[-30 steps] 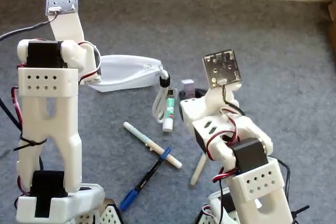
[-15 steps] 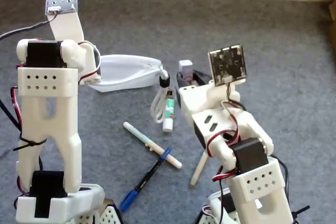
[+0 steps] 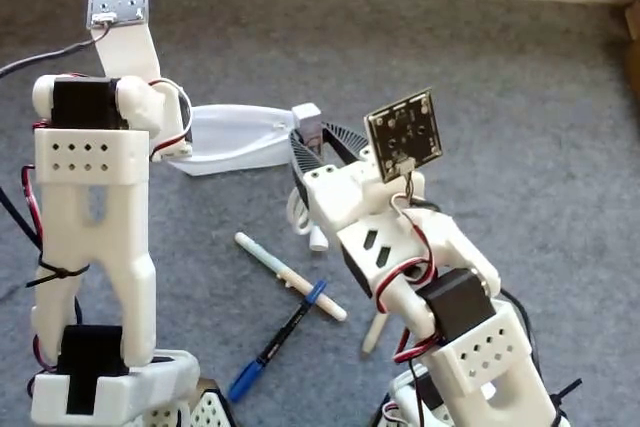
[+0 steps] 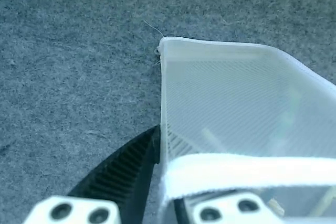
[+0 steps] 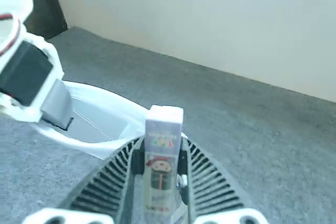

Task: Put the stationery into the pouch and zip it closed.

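Pouch (image 3: 240, 137) is held up off the counter (image 3: 520, 97), one end clamped in the left jaws. A small stick (image 5: 160, 166) is gripped lengthwise between the right jaws and is held just beside the pouch's mouth. A white pen (image 3: 285, 272) and a blue pen (image 3: 275, 342), touching where they cross, are left on the counter near the arms' bases. The mouth is judged to gape wide, but the stick could be driven against the fabric lip and the mouth folded shut. If it is released too early, it could be dropped outside. A hard push could also pull the pouch from the left jaws.
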